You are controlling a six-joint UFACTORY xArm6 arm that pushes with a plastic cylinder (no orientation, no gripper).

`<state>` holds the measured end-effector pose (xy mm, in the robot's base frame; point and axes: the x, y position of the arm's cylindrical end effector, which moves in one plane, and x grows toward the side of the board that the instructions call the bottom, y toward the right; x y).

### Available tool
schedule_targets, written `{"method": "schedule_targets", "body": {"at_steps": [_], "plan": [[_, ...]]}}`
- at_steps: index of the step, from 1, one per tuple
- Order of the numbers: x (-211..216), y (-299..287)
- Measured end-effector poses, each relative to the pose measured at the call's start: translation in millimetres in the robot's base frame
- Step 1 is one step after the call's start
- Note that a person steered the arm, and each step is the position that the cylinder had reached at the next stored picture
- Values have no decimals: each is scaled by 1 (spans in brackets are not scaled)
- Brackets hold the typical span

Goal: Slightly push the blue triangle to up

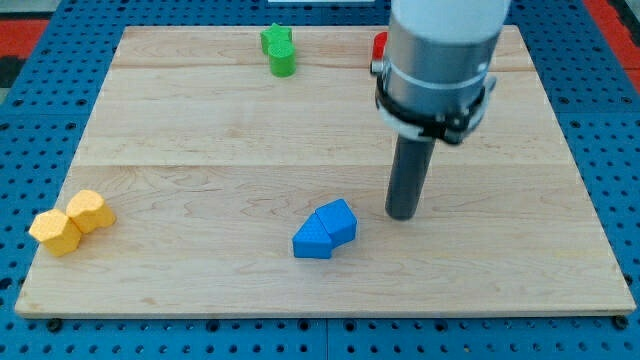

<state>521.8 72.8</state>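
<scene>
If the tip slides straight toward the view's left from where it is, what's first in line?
Probably the blue cube: my tip sits just to its right, apart from it and slightly higher in the view, so it may only clip the upper edge.

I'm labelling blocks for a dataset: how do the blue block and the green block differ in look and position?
The blue triangle block lies low on the wooden board, left of my tip; the green block sits at the view's top edge, far from it. The blue one spreads wide and angular; the green one looks narrower and more rounded. Both rest on the board untouched.
</scene>
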Motion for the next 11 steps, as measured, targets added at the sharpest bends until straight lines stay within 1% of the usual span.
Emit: {"method": "schedule_targets", "body": {"at_steps": [1,2,3,4,5,9,10,11], "plan": [[6,-76],[28,-87],[28,-60],[74,-32],[97,-37],[93,-48],[94,-117],[88,-153]]}}
